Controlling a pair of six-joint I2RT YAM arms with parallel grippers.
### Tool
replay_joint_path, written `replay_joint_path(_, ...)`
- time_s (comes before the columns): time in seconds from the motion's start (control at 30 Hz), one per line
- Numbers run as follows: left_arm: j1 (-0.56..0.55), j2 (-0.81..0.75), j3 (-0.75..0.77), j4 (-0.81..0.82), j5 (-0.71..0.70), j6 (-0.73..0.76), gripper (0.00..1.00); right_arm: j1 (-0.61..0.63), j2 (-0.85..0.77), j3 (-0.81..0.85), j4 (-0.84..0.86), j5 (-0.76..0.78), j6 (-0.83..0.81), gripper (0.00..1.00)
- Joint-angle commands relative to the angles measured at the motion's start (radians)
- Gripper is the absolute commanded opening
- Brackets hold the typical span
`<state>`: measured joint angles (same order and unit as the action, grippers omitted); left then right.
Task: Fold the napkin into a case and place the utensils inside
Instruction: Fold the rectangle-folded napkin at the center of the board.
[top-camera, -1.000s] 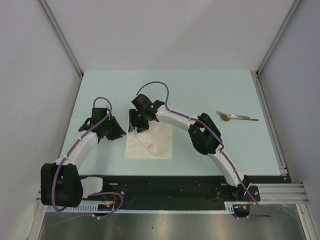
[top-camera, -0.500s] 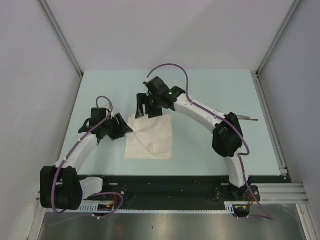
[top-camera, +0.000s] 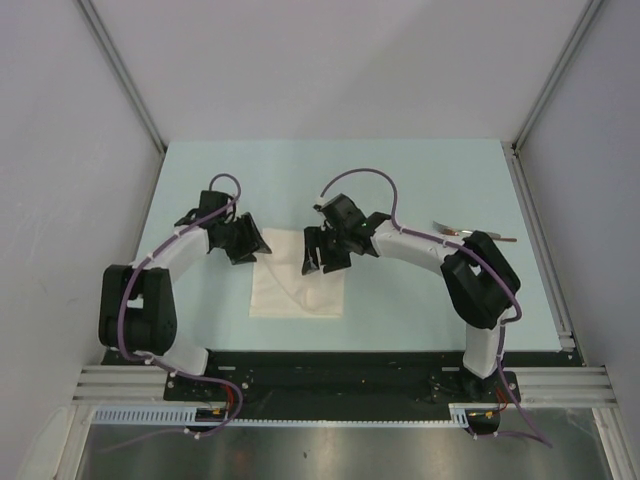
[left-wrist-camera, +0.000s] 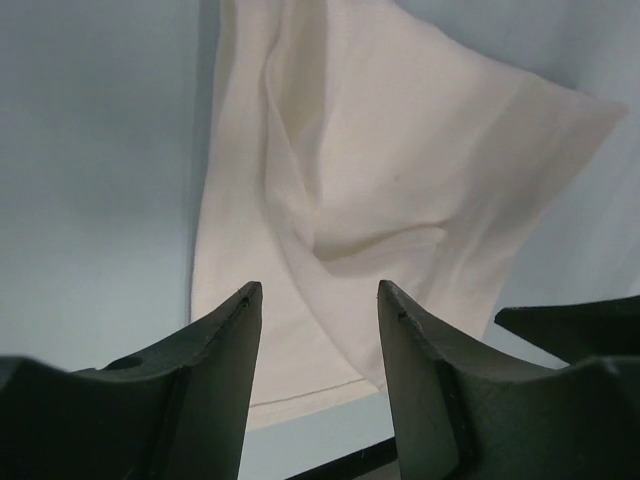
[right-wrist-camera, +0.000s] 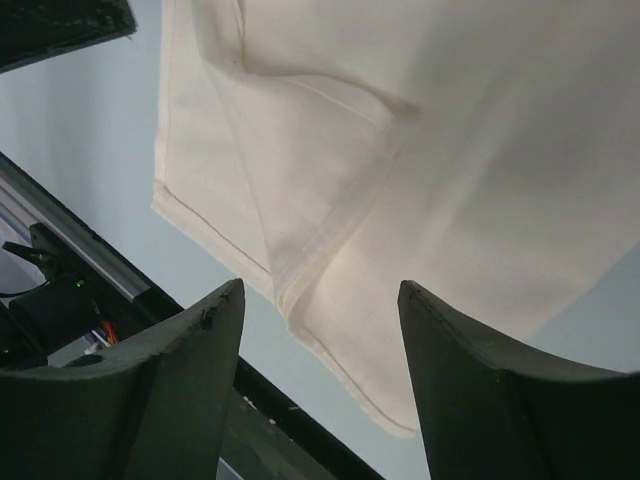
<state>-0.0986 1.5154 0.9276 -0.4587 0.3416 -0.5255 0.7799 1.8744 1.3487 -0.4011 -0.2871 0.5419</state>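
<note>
Since half a second ago the right arm has drawn back from the far edge of the napkin (top-camera: 296, 292) and now reaches in low from the right, its elbow bent high near the desk's (top-camera: 420, 180) right side. The left arm has also shifted: its shoulder block stands further up the desk and its forearm points in towards the napkin's far left corner.

In the overhead view the left gripper (top-camera: 250, 240) hangs at that corner and the right gripper (top-camera: 318, 258) over the napkin's far right part. Whether either touches the cloth cannot be told from above.

Both wrist views show the fingers spread with nothing between them; the right pair stands the wider. Below the left fingers the cream cloth lies rumpled, with a soft ridge running down its middle. The right wrist view shows a flap doubled over, its stitched hem running diagonally.

The napkin lies on the near middle of the desk between the two arms, still roughly square (no narrow pouch has been formed).

The spoon (top-camera: 450, 230) lies well apart on the right of the desk. The right arm's elbow covers its middle, leaving only the bowl end and the handle tip visible. The napkin's far edge shows between the two grippers.
</note>
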Motion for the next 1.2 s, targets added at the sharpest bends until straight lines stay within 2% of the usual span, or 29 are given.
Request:
replay_joint_path(0.0,-0.019,0.084,0.082,-0.049,-0.058,-0.030,0.54,0.021,0.015,-0.029,0.133,-0.027,0.024,0.65)
replay_joint_path(0.2,-0.026,0.149,0.123,-0.066,-0.064,-0.047,0.53,0.039,0.071,-0.071,0.222,-0.057,0.084,0.60)
replay_joint_path(0.43,-0.024,0.144,0.129,-0.061,-0.075,-0.051,0.56,0.051,0.115,-0.094,0.263,-0.064,0.139,0.59)
replay_joint_path(0.57,-0.009,0.109,0.100,-0.048,-0.087,-0.067,0.56,0.059,0.129,-0.115,0.358,-0.099,0.176,0.57)
replay_joint_path(0.73,0.052,-0.004,0.017,0.002,-0.099,-0.105,0.56,0.082,0.131,-0.106,0.429,-0.116,0.191,0.46)
replay_joint_path(0.77,0.071,-0.018,0.005,-0.001,-0.108,-0.108,0.56,0.088,0.134,-0.096,0.429,-0.112,0.193,0.42)
replay_joint_path(0.8,0.079,-0.047,-0.001,-0.003,-0.111,-0.111,0.57,0.093,0.135,-0.091,0.429,-0.107,0.193,0.35)
replay_joint_path(0.9,0.094,-0.087,-0.007,-0.006,-0.110,-0.113,0.58,0.114,0.138,-0.065,0.429,-0.089,0.176,0.26)
replay_joint_path(0.97,0.094,-0.089,0.002,-0.011,-0.099,-0.108,0.58,0.127,0.146,-0.043,0.412,-0.080,0.164,0.23)
replay_joint_path(1.07,0.094,-0.077,0.011,-0.011,-0.073,-0.110,0.58,0.143,0.175,-0.005,0.404,-0.087,0.155,0.10)
replay_joint_path(1.1,0.094,-0.067,0.013,-0.008,-0.061,-0.111,0.58,0.150,0.183,0.010,0.404,-0.092,0.155,0.03)
replay_joint_path(1.17,0.094,-0.034,0.023,0.002,-0.033,-0.105,0.58,0.163,0.193,0.020,0.406,-0.093,0.153,0.00)
